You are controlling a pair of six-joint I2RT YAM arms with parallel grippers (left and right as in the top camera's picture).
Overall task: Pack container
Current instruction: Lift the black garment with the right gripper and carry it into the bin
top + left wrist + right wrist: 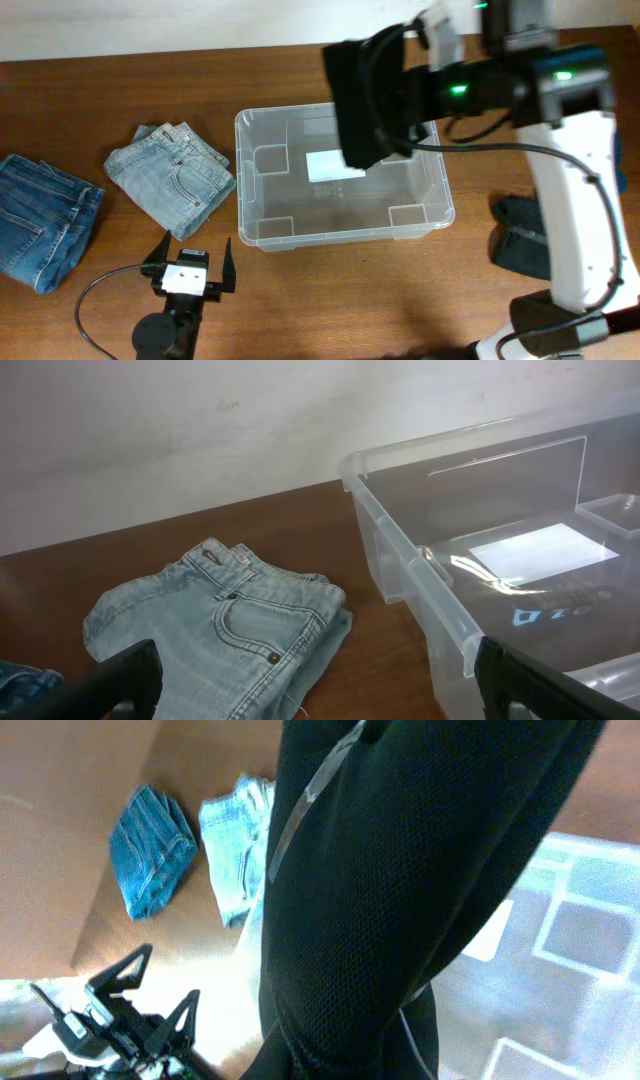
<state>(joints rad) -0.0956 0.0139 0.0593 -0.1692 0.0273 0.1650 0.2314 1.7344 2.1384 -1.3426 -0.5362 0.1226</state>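
The container (345,236), a clear bin with a white label (333,166) on its base, stands mid-table. Above its back half hangs a black mesh garment (365,100), with my right gripper (405,75) shut on its top. In the right wrist view this garment (400,870) fills the middle and hides the fingers; the container (580,920) lies below it. My left gripper (190,262) stands open near the front edge, nothing between its fingers. The left wrist view shows that gripper (320,700) facing folded light-blue jeans (220,630) and the container's left rim (420,570).
Folded light-blue jeans (172,177) lie just left of the container. Darker blue jeans (40,220) lie at the far left edge. A dark garment (520,235) rests on the table right of the container, beside the right arm's white base.
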